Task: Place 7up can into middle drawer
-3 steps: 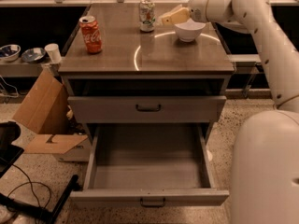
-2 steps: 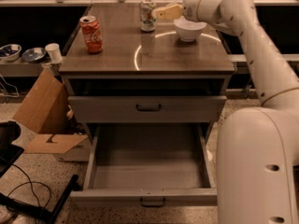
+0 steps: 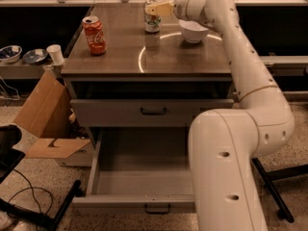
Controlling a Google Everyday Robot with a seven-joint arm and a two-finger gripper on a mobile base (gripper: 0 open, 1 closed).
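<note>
On the low shelf at far left sit small bowls [image 3: 9,53] and a white cup [image 3: 55,54]; what they hold I cannot tell. A cardboard box [image 3: 45,110] leans beside the cabinet, its flap open. The cola can [image 3: 94,35] stands upright on the countertop [image 3: 183,61]. Further right the 7up can [image 3: 152,22] stands upright near the back edge, with my gripper [image 3: 155,7] at its top (clamped or loose, I cannot tell). Just right sits a white bowl [image 3: 193,31]. Below, the middle drawer [image 3: 139,182] is pulled out, its grey floor showing.
</note>
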